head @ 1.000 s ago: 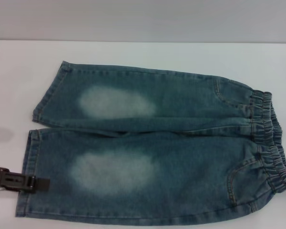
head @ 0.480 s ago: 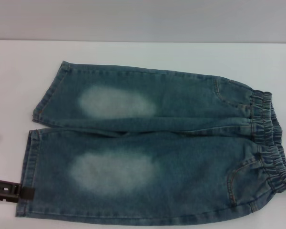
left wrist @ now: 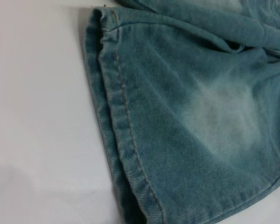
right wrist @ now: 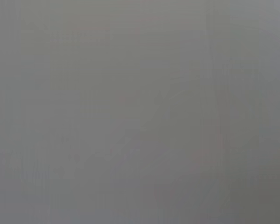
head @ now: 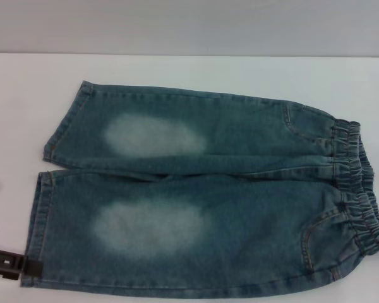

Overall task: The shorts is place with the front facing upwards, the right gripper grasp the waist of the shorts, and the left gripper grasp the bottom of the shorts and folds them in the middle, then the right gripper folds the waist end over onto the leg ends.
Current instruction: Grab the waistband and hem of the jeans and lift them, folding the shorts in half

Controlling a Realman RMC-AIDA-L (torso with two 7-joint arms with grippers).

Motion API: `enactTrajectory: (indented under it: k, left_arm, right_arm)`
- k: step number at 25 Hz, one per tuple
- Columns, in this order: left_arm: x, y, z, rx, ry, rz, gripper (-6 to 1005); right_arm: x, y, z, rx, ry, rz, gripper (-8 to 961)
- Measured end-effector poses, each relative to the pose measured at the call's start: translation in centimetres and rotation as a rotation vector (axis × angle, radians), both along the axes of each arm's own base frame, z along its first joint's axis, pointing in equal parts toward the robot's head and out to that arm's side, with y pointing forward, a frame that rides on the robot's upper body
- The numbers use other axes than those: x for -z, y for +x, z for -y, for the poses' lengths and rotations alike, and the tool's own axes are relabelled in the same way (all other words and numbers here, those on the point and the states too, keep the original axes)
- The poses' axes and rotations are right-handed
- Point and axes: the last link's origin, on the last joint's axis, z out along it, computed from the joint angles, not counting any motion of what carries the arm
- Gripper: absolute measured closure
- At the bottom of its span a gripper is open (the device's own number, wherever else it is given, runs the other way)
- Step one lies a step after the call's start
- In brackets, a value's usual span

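Blue denim shorts (head: pixel 208 189) lie flat on the white table, front up. Their elastic waist (head: pixel 360 183) is at the right and both leg ends are at the left. My left gripper (head: pixel 22 265) is a dark piece low at the left, its tip at the near corner of the near leg's hem (head: pixel 35 221). The left wrist view shows that stitched hem (left wrist: pixel 116 116) and the faded patch of the leg (left wrist: pixel 219 112) lying flat, with none of my fingers in it. The right gripper is out of view, and its wrist view is plain grey.
The white table (head: pixel 189 69) runs back to a grey wall (head: pixel 189 25). Bare tabletop (left wrist: pixel 37 116) lies left of the leg ends and behind the shorts. The shorts reach almost to the near edge of the head view.
My left gripper has slid along the near leg's hem toward me and a little to the left, from mid-hem to the near corner. The shorts have not moved.
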Motion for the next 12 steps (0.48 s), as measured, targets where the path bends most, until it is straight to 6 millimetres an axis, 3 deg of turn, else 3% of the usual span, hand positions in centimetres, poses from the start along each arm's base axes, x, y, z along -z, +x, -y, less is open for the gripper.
enactTrajectory:
  k: [12]
  left_arm:
    - [0.45,-0.29,-0.04,-0.008,-0.007,-0.029,189]
  right_arm:
    - [0.02,-0.02,-0.05,0.0,-0.001,-0.001,151]
